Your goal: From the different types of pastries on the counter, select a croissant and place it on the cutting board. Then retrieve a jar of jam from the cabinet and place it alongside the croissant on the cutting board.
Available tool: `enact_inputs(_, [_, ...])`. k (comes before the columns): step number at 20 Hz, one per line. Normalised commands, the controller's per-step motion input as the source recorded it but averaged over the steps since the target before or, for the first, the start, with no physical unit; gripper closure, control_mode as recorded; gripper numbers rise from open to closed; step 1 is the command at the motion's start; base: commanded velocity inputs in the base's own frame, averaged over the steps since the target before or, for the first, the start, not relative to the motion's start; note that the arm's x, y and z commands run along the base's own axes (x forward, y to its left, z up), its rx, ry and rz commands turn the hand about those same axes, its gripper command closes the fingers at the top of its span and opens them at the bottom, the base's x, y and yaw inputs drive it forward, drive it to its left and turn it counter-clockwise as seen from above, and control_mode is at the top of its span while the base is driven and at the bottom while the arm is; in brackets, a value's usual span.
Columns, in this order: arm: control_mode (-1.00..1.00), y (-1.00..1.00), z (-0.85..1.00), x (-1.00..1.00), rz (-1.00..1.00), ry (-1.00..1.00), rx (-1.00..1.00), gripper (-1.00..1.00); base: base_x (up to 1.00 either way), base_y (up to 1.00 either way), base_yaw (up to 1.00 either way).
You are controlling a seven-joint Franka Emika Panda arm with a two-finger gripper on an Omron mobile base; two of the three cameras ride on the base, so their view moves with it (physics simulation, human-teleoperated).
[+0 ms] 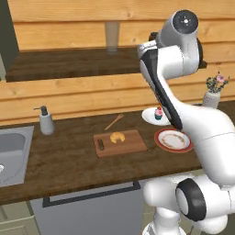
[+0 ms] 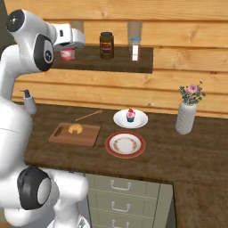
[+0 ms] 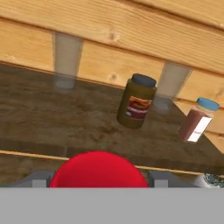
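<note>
- Jam jar [image 2: 67, 54] sat between the fingers of the gripper [image 2: 69, 48] near the middle of the dark wooden shelf [image 2: 116, 62]. In the hand view its red lid [image 3: 98, 169] bulged up between the two grey finger tips, and the fingers stood wide apart, one on each side of it. Whether it was already lifted clear of the shelf could not be told.
- On the same shelf, to the right, stood a dark black-lidded jar [image 2: 106, 45] with a red label and a blue-capped shaker [image 2: 135, 49], both apart from the gripper.
- Down on the counter [image 2: 196, 147], the croissant [image 2: 75, 129] already lay on the cutting board [image 2: 84, 138], so the first half of the task appeared done.
- Left to do, by my judgement: carry the jam down and set it beside the croissant on the board.
- The cupcake [image 2: 130, 115] stood on a white plate [image 2: 140, 120]; a red-rimmed plate [image 2: 125, 144] was just near of it.
- Hidden or unclear: in the left base view the arm covered the gripper and the jar, and the jar's body was cut off in the hand view.
</note>
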Motion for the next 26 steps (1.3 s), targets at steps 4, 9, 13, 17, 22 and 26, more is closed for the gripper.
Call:
enact_inputs(4, [-1.00, 0.00, 0.00, -1.00, 0.01, -0.06, 0.00, 1.00, 0.00, 0.00, 0.00])
enact_inputs(9, [-1.00, 0.02, -0.04, -1.00, 0.02, -0.02, -0.01, 1.00, 0.00, 0.00, 0.00])
enact_inputs(13, [-1.00, 0.07, -0.15, -1.00, 0.02, -0.01, -0.02, 1.00, 0.00, 0.00, 0.00])
enact_inputs(17, [-1.00, 0.12, -0.29, -1.00, 0.01, 0.00, -0.03, 1.00, 0.00, 0.00, 0.00])
enact_inputs(22, [-1.00, 0.18, -0.57, -0.86, 0.01, 0.00, -0.07, 1.00, 0.00, 0.00, 0.00])
enact_inputs(26, [-1.00, 0.29, -0.86, -0.22, 0.00, 0.00, -0.07, 1.00, 0.00, 0.00, 0.00])
